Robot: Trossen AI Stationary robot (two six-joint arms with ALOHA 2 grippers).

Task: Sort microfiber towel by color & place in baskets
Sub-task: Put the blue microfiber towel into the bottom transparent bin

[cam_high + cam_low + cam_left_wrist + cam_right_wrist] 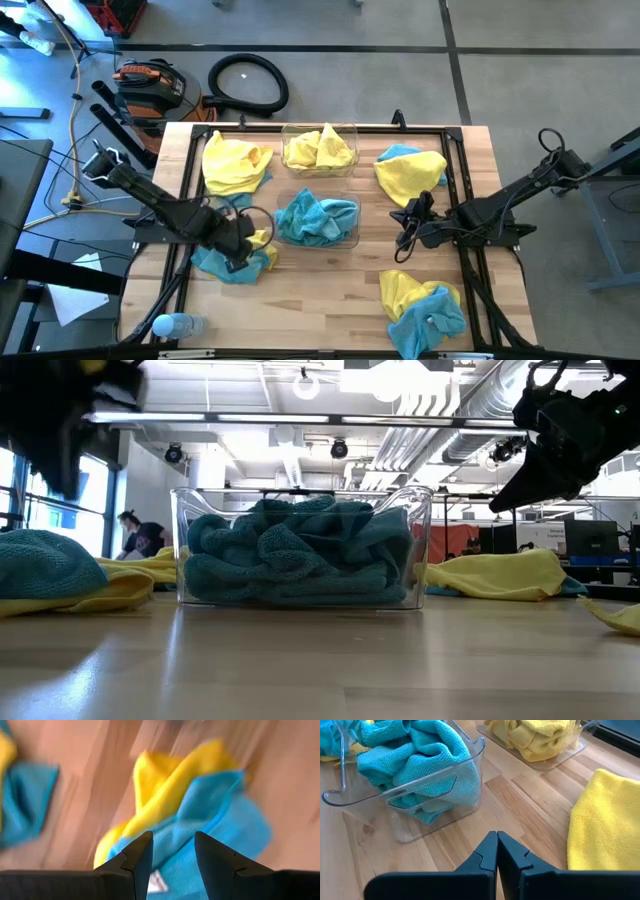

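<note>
Even, bright overhead light falls on the counter (330,300), with only soft, short shadows under the arms. In the low view, ceiling lamps (305,385) glare white and the window (15,490) at the side glows, leaving the arms as dark silhouettes (foreground wood is out of focus). The left wrist view is streaked with motion blur; the right wrist view is sharp.

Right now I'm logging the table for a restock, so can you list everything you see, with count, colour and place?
Basket of yellow towels: one, clear, far centre.
Basket of blue towels: one, clear, centre.
Yellow towel: one, far left.
Yellow-on-blue pile: one, far right.
Blue-and-yellow pile: one, under the left tool.
Yellow-and-blue pile: one, near right.
Water bottle: one, clear, near left corner.
Hose: one, black, on the floor.
Left tool: open, over its pile.
Right tool: shut, empty.
</note>
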